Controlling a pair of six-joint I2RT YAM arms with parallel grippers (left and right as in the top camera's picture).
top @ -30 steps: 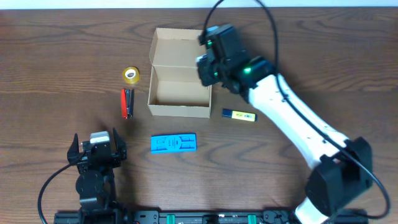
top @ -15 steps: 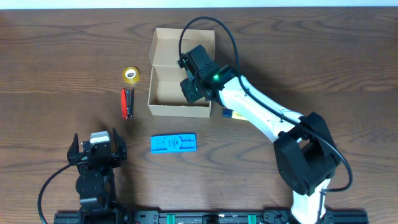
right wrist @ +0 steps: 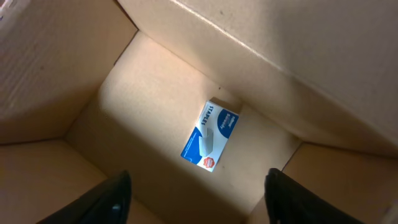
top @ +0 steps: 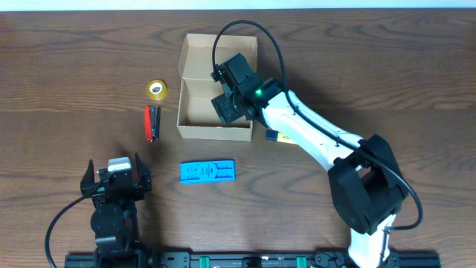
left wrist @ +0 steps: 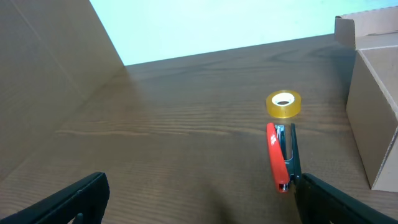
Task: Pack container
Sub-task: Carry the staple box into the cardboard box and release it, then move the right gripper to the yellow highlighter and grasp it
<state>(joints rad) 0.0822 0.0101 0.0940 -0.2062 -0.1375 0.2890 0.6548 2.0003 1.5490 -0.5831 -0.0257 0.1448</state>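
Observation:
The container (top: 214, 132) is an open tan cardboard box with its lid flap standing at the far side. My right gripper (top: 225, 106) hangs over its inside. In the right wrist view the gripper (right wrist: 199, 205) is open, its dark fingertips (right wrist: 111, 198) wide apart with nothing between them. Below it, a small blue and white staples box (right wrist: 211, 137) lies flat on the container floor (right wrist: 137, 118). My left gripper (top: 115, 179) rests open near the table's front left, holding nothing, and the same gripper (left wrist: 199, 205) faces the stapler in the left wrist view.
A yellow tape roll (top: 156, 89) and a red stapler (top: 152, 123) lie left of the container. In the left wrist view the roll (left wrist: 283, 104) and stapler (left wrist: 281, 155) lie ahead. A blue flat piece (top: 207, 171) lies in front of the box. A yellow and blue item (top: 290, 138) lies at its right.
The right arm has swung left from the container's right wall to over its inside, and come down, and is still moving. The left arm has not moved.

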